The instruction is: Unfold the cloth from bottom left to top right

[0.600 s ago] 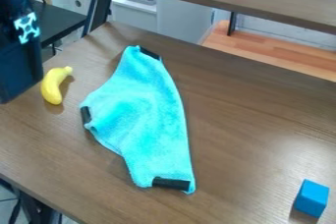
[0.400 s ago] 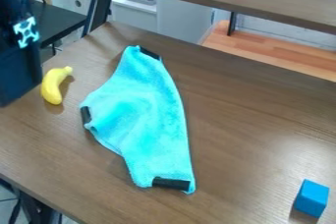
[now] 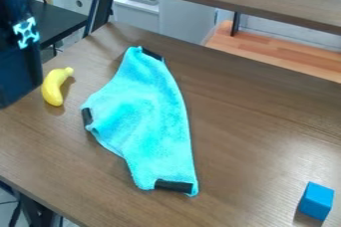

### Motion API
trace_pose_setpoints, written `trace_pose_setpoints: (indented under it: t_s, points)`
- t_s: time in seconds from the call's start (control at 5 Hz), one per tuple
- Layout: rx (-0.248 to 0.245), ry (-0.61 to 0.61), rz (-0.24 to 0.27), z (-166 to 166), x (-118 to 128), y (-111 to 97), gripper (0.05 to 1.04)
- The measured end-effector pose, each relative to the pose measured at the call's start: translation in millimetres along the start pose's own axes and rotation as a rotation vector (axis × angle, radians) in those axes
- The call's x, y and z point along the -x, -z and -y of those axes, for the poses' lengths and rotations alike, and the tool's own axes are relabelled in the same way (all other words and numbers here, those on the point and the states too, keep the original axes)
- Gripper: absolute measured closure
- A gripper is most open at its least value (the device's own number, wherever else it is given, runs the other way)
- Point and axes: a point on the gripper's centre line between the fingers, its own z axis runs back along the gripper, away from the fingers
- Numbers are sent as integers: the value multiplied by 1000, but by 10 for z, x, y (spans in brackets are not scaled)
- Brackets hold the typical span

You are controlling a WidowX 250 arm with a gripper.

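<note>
A black gripper (image 3: 19, 76) hangs at the left side of the wooden table (image 3: 246, 121), apart from the cloth (image 3: 143, 114); whether it is clenched or released cannot be told. A banana (image 3: 55, 86) lies between the two. The cloth stretches from near the table's far edge toward its near edge, with three dark corner tabs showing and its long right side apparently a fold. Unfolding looks unfinished, the left corner seemingly still due up and right. Well apart sits a blue cube (image 3: 315, 201).
</note>
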Motion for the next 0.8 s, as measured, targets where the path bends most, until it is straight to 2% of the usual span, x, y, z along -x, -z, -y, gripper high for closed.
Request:
trace_pose_setpoints:
  t_s: [0.2, 0.4, 0.6, 0.8]
  points:
    - [47, -117, -38, -333, -176, 529, 84]
    - [32, -225, -46, -792, -413, 926, 84]
    - [101, -325, -39, -1233, -504, 1182, 84]
    - [149, -363, 34, -1532, -636, 1427, 84]
